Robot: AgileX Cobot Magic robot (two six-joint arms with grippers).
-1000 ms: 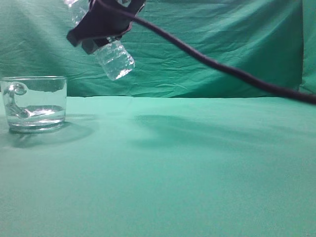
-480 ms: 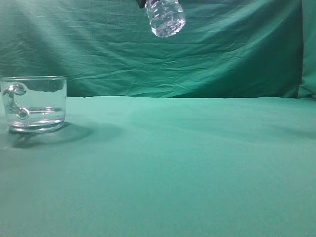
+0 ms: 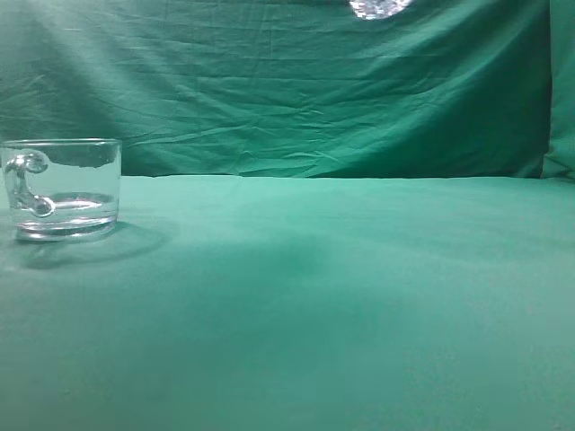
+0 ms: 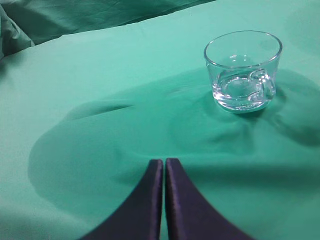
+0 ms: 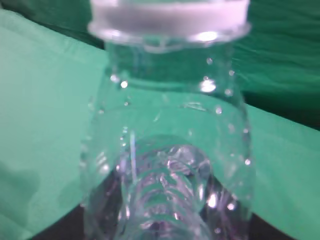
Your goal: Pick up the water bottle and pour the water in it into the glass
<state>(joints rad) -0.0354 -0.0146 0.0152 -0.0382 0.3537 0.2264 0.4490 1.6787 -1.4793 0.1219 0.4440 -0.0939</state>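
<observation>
The glass (image 3: 63, 189) stands on the green cloth at the far left, handle toward the camera, with a shallow layer of water (image 3: 76, 205) at its bottom. It also shows in the left wrist view (image 4: 242, 70), upper right. My left gripper (image 4: 164, 162) is shut and empty, low over the cloth, well short of the glass. The water bottle (image 5: 165, 150) fills the right wrist view, with droplets inside; my right gripper (image 5: 165, 227) is shut on its ribbed body. Only the bottle's base (image 3: 379, 7) shows at the top edge of the exterior view.
A green cloth (image 3: 341, 296) covers the table and a wrinkled green backdrop (image 3: 296, 90) hangs behind it. The cloth is smooth around the glass in the left wrist view (image 4: 125, 130).
The bottle in my right gripper has moved right and up, away from the glass, almost leaving the exterior view. The arm and cable have left that view. The water in the glass has settled.
</observation>
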